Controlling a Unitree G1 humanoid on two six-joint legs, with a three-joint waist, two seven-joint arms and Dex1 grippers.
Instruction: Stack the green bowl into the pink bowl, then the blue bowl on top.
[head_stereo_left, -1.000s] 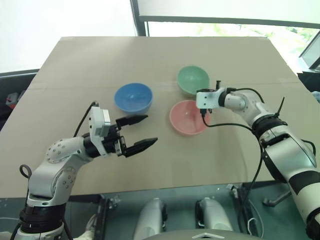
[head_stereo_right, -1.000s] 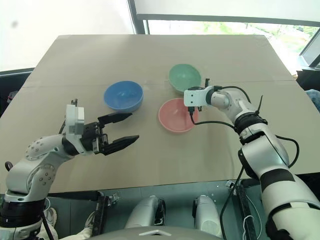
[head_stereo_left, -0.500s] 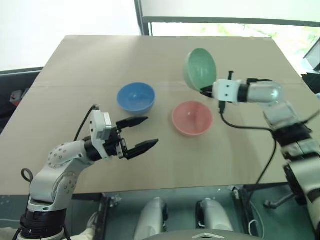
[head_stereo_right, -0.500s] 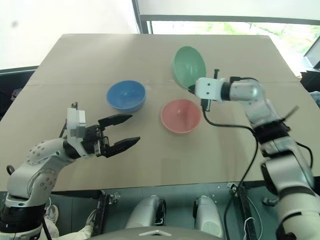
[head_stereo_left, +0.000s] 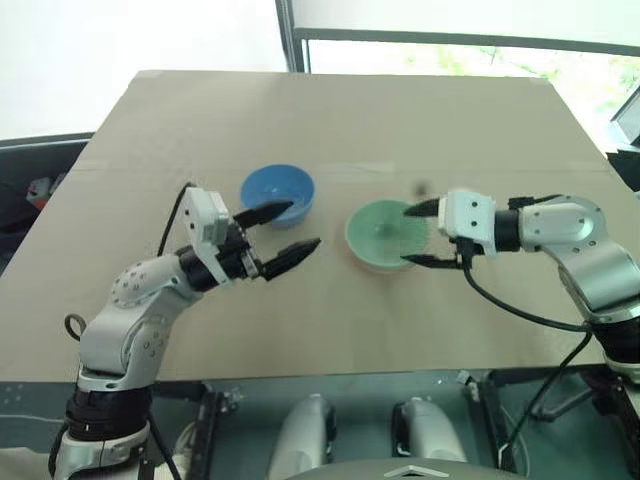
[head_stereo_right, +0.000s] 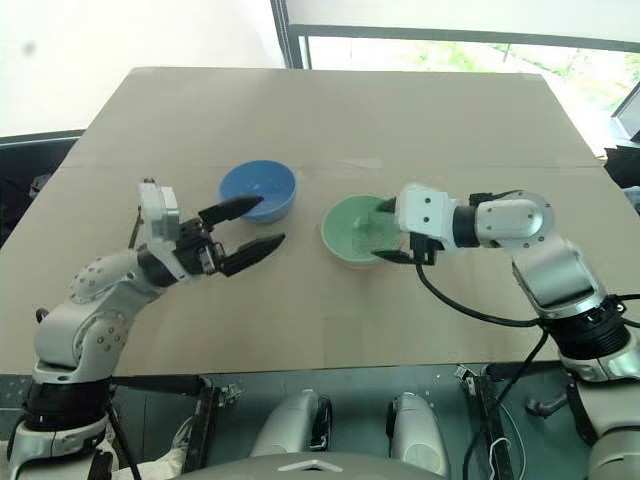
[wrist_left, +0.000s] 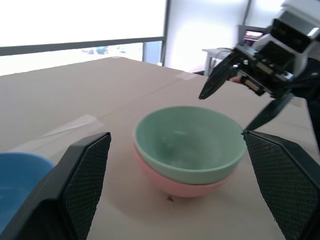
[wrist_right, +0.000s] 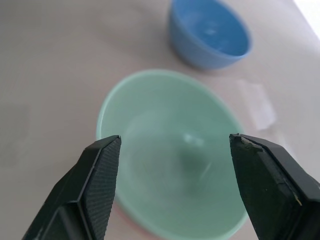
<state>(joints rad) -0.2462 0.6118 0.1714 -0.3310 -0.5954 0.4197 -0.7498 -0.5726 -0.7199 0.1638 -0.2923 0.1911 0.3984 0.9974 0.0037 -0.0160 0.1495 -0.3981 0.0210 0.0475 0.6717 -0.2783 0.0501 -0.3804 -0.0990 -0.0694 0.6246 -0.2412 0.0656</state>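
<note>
The green bowl (wrist_left: 189, 142) sits nested in the pink bowl (wrist_left: 175, 183) mid-table. Right gripper (head_stereo_left: 422, 236) spread wide at its rim, holding nothing. Blue bowl (head_stereo_left: 277, 193) stands just beside; left gripper (head_stereo_left: 286, 233) wide, empty. No legible markings.

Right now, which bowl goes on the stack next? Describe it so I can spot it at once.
On the tan table, find the green bowl nested in the pink bowl near the middle. Beside that stack, toward the left gripper, sits the blue bowl: alone and empty.
</note>
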